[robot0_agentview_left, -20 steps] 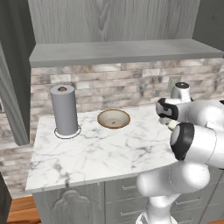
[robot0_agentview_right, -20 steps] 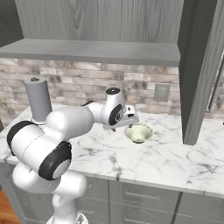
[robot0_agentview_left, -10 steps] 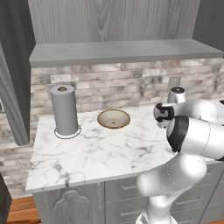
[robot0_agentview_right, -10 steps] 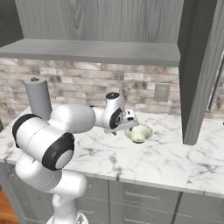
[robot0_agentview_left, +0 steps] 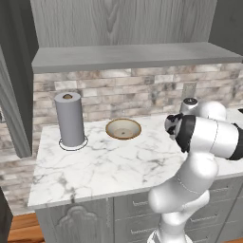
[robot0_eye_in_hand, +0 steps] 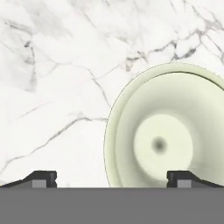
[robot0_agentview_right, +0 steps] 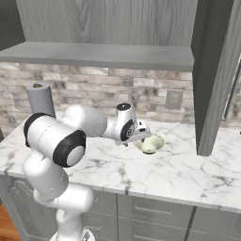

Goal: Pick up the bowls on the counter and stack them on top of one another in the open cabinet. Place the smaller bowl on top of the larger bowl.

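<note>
The smaller bowl (robot0_agentview_right: 151,145), pale cream-green and glossy, sits upright on the white marble counter (robot0_agentview_right: 188,174) near the back wall. My gripper (robot0_agentview_right: 142,136) hangs just above its left side, open and holding nothing. In the hand view the smaller bowl (robot0_eye_in_hand: 166,140) lies to the right. Its near rim falls between my fingertips (robot0_eye_in_hand: 41,178), so my gripper (robot0_eye_in_hand: 111,179) straddles that rim with one tip over the bowl's inside and one over bare counter (robot0_eye_in_hand: 57,87). The larger bowl (robot0_agentview_left: 123,128), shallow with a tan-brown rim, rests further left on the counter (robot0_agentview_left: 109,166). The open cabinet's shelf (robot0_agentview_left: 133,56) runs above.
A grey paper-towel cylinder (robot0_agentview_left: 70,118) stands upright at the counter's left end, left of the larger bowl. An open cabinet door (robot0_agentview_right: 214,75) hangs down at the right, close to the smaller bowl. A wall socket (robot0_agentview_right: 173,99) sits on the brick backsplash. Drawer fronts (robot0_agentview_right: 155,212) run below.
The hand has swung down and in toward the smaller bowl, ending close over its rim. The jaws stayed open. Neither bowl has moved.
</note>
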{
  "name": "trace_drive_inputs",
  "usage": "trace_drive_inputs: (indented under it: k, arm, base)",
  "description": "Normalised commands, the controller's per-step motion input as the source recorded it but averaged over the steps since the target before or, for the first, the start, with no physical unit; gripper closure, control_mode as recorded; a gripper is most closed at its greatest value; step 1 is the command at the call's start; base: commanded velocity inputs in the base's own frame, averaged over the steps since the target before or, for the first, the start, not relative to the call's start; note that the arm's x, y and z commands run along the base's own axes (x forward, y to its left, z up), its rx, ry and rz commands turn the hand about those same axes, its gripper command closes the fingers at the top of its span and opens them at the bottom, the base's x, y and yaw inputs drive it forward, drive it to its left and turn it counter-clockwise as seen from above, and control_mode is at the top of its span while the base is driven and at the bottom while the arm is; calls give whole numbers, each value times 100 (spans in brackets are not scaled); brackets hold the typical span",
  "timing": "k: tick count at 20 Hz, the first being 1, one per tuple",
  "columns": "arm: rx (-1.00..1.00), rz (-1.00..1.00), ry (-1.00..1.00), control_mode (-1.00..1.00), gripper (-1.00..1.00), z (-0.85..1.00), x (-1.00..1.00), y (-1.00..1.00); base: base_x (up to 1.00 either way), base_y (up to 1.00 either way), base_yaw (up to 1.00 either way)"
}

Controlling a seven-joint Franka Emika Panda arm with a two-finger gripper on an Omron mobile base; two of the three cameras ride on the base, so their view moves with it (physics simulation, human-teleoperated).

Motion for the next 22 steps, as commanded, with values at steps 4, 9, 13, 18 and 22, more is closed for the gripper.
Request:
trace_drive_inputs:
  k: [4, 9, 13, 18, 22]
  arm:
    - [0, 0, 0, -100, -100, -13, 26, -16]
    - [0, 0, 0, -100, -100, -17, 24, -10]
    - [0, 0, 0, -100, -100, -22, 14, -7]
    - [0, 0, 0, -100, -100, -29, 8, -4]
    - [0, 0, 0, -100, -100, -19, 8, -6]
  base:
    - [0, 0, 0]
    - [0, 0, 0]
    - [0, 0, 0]
    - [0, 0, 0]
    - [0, 0, 0]
